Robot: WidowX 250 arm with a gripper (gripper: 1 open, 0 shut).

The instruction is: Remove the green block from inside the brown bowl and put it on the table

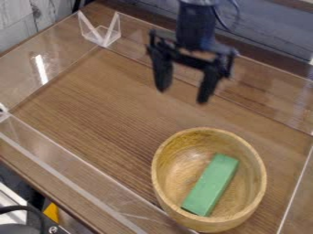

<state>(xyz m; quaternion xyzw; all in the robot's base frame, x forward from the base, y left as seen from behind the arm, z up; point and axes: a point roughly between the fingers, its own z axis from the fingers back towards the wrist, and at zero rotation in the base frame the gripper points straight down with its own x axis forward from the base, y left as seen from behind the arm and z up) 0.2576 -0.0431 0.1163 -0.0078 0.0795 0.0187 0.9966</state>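
"Where's the block sitting?"

"The green block point(211, 185) lies inside the wooden bowl point(164, 164), toward one side, on the brown tabletop point(91, 101)."

"And the end effector point(189, 80)?"

"Over the tabletop, away from the bowl. It's blurred, but its dark fingers stand wide apart with nothing between them."

"How do you expect the block to handle?"

"Light and fairly stiff, I'd guess, maybe a bit slick if that plain, even green is smooth plastic or painted wood. Unlikely to be fragile."

"Where would you grip it?"

"Across the narrow width, near the middle of its long sides, so it doesn't tip. The bowl's curved wall is close, so one finger could catch there."

"What's the bowl like?"

"Round, pale tan, with a thick rim. The tabletop is darker, with streaky wood grain, and there's a clear bent plastic piece point(101, 31) at the far side."
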